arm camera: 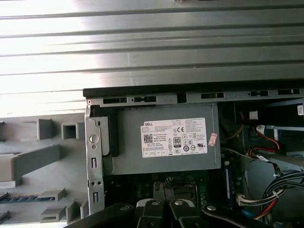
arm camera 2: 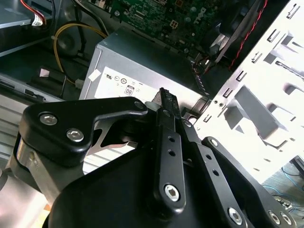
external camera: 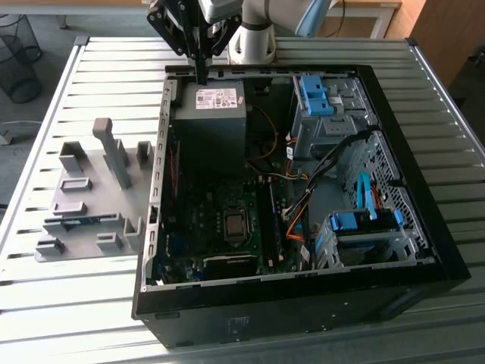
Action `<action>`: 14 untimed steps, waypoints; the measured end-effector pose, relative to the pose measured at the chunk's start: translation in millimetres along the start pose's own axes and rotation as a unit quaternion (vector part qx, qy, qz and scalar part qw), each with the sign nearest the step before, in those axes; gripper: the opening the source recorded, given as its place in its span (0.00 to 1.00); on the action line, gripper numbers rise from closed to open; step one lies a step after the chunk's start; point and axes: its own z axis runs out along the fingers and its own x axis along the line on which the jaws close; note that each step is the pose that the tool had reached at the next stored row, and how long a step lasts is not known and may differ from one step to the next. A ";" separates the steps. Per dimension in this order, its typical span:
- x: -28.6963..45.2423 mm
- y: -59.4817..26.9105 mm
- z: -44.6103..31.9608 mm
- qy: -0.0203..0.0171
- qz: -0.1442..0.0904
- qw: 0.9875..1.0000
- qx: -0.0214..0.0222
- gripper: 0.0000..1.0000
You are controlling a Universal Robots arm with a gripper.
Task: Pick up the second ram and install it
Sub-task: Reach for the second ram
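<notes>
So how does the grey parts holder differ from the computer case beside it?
The grey parts holder is pale, low and small; the computer case is black, deep-walled and far larger. The holder carries the second ram; the case holds a motherboard and power supply. Both lie on the slatted table.

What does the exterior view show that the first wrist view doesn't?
Exterior view: the blue drive-bay clips, the processor socket and the robot's base. First wrist view: red wires with a white plug beside the power supply. Both: the power supply, the gripper above it, and the gray tray holding the second ram.
</notes>
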 end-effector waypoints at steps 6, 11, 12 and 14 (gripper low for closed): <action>1.2 -0.1 0.3 0.000 0.000 1.000 0.000 0.10; 2.2 -0.2 0.6 0.000 0.000 1.000 0.000 0.10; 2.4 -0.2 0.6 0.000 0.000 1.000 0.000 0.10; 2.7 -0.2 0.8 0.000 0.000 1.000 0.000 0.10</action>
